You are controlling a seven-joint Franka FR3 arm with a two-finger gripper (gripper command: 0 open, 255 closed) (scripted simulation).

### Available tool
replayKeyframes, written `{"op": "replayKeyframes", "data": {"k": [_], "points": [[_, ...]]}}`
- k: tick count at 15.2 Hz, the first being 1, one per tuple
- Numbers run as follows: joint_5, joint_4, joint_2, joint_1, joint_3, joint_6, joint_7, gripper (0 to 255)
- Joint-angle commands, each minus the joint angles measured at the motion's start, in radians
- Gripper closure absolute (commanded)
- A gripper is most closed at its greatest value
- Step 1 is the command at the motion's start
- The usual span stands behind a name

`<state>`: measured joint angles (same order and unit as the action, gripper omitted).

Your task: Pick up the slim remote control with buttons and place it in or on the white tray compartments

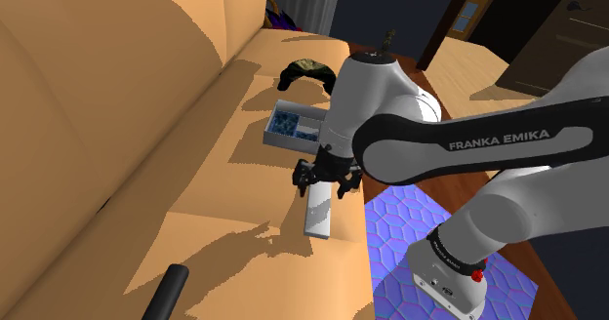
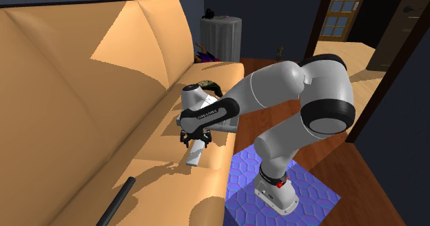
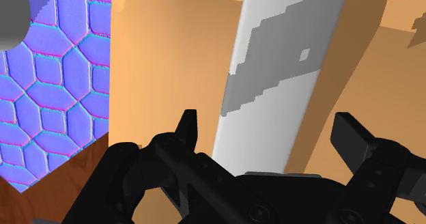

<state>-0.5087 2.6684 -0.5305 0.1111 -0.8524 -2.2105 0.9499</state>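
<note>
— Where's the remote [image 1: 318, 214]?
— Flat on the couch [image 1: 220, 255] seat, near its front edge. The gripper [image 1: 325, 179] hangs over its far end, fingers [image 3: 188, 128] spread either side of its narrow width, not touching.
— And the tray [image 1: 291, 143]?
— Farther along the seat, roughly in line with the remote's length.

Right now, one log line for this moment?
tool: open, astride remote | remote: flat on sofa seat, ungrasped | tray: apart from remote
</note>
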Motion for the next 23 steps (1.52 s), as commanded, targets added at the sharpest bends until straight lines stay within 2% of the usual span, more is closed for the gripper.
{"op": "replayKeyframes", "data": {"k": [1, 9, 10, 19, 23], "points": [[-0.003, 0.017, 0.030, 0.010, -0.024, -0.048, 0.002, 0], [-0.003, 0.017, 0.030, 0.010, -0.024, -0.048, 0.002, 0], [-0.003, 0.017, 0.030, 0.010, -0.024, -0.048, 0.002, 255], [-0.003, 0.017, 0.030, 0.010, -0.024, -0.048, 0.003, 255], [0.001, -0.007, -0.018, -0.006, 0.014, 0.025, -0.002, 255]]}}
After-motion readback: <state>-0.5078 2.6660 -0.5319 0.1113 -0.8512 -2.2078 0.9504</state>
